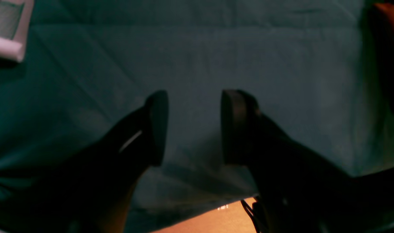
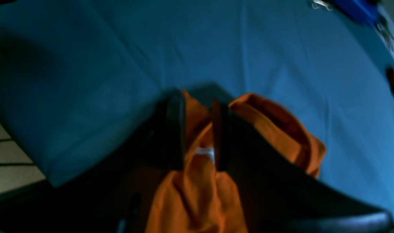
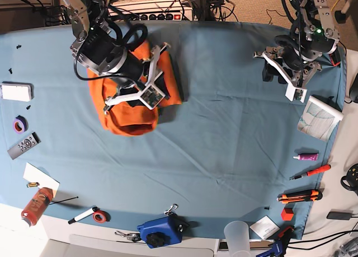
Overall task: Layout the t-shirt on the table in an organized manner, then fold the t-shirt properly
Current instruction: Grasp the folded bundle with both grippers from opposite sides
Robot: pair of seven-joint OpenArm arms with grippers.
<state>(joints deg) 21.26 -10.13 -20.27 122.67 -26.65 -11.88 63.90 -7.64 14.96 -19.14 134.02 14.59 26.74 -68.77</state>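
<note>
Orange cloth fills the gap between the fingers of the right claw (image 2: 198,129) — the jaws stand part open with shirt (image 3: 131,108) fabric bunched between them, and the white neck label (image 2: 205,152) shows just there; whether the cloth is pinched or only lying in the gap I cannot tell. Outward from that claw, the shirt sits in a crumpled heap near the far edge of the table (image 3: 224,150), toward the base view's left, well short of spread out. By the look of it the shirt is light, soft and limp: it will sag and drag rather than hold a shape, and a single layer may slip free of a thick bunch. Collar, shoulder seams or hem corners seem the best places to take hold, since those edges let it be pulled flat. Off near the far corner on the other side, the left claw (image 1: 193,127) hangs open over bare blue cloth — holding nothing.
</note>
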